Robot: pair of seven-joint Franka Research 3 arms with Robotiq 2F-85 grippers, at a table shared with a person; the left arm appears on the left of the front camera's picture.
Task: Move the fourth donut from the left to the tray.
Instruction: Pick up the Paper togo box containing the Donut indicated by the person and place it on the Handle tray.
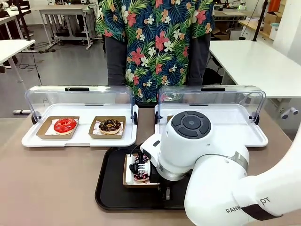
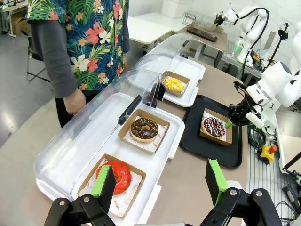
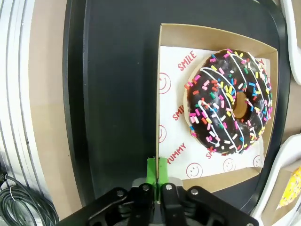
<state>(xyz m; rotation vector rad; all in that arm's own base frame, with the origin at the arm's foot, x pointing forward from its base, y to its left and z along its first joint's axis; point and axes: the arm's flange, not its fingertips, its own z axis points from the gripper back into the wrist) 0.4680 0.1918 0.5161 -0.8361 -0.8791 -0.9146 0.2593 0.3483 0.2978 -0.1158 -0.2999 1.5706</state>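
One dark chocolate-glazed ring donut point(image 3: 230, 101) with white drizzle and coloured sprinkles sits in its brown cardboard dish point(image 3: 211, 40) on the flat black plastic tray point(image 3: 113, 94). Right gripper point(image 3: 158, 175) pinches the dish's wall between nearly closed green pads. Left gripper point(image 2: 160, 181) hovers wide apart, holding nothing.

You have a dark chocolate donut point(image 3: 230, 101) with white drizzle stripes and multicolour sprinkles, on white paper printed with red words and smileys, in a brown cardboard dish point(image 3: 169, 35). Black tray point(image 1: 110, 188) beneath. Tan tabletop point(image 1: 47, 183). Red-glazed donut point(image 1: 65, 125), chocolate crumb-topped donut point(image 1: 110, 125), yellow donut point(image 2: 174, 84). Person's shirt point(image 1: 155, 42): dark blue, green leaves, red and white flowers. Your gripper pads point(image 2: 216, 181): green.
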